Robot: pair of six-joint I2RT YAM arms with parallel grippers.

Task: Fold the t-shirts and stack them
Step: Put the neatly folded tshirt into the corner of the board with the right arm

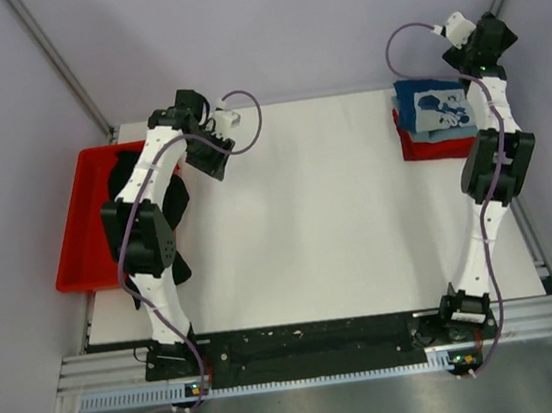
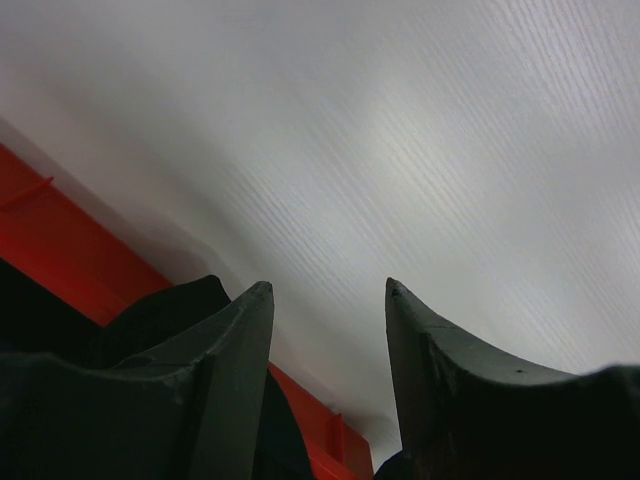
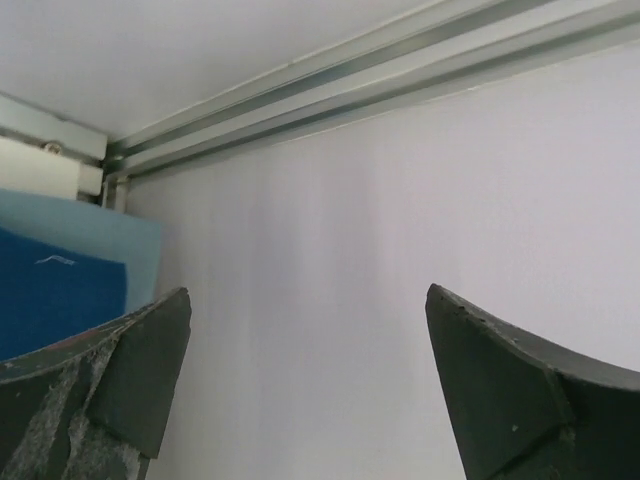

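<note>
One white table takes up most of the top view, with nothing lying on its middle. A red tray sits against the table's left edge, and the left arm reaches up over it. A crumpled black t-shirt lies in the tray, and part of it spills over the tray's right rim onto the table. The right arm stretches toward the far right corner.

At that corner lies a folded stack. A blue t-shirt with a printed patch is on top, and a pale grey-blue t-shirt shows beneath it. A strip of red shows under the stack's near edge, but I cannot tell what it is.

The left gripper hangs above bare table just beside the tray rim. Its fingers are spread and nothing is between them. The right gripper is raised beside the stack and faces the wall and an aluminium rail. Its fingers are wide apart and hold nothing.
</note>
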